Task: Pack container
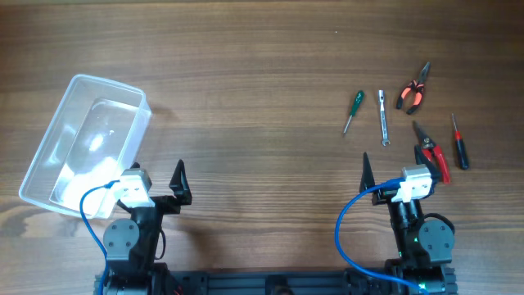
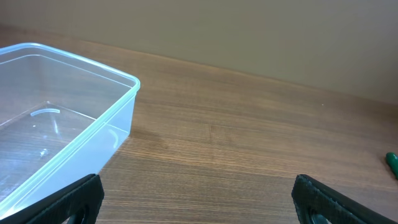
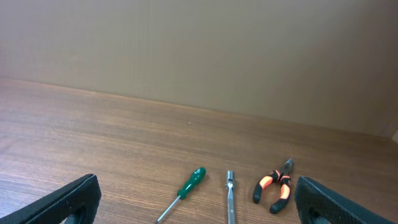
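Clear container empty by my left gripper; screwdriver, pliers by right gripper. Both spread wide, empty, ready to fetch.

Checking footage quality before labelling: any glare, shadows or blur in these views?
Overhead: sharp, with white glare on the container floor and a faint shadow to its right. Left wrist: the container walls show slight reflections. Right wrist: screwdriver and pliers are sharp, the light is even, no glare.

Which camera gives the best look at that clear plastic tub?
Overhead: nearly the whole container shows, rim and floor. The left wrist view shows only its end around one corner; the right wrist view lacks it.
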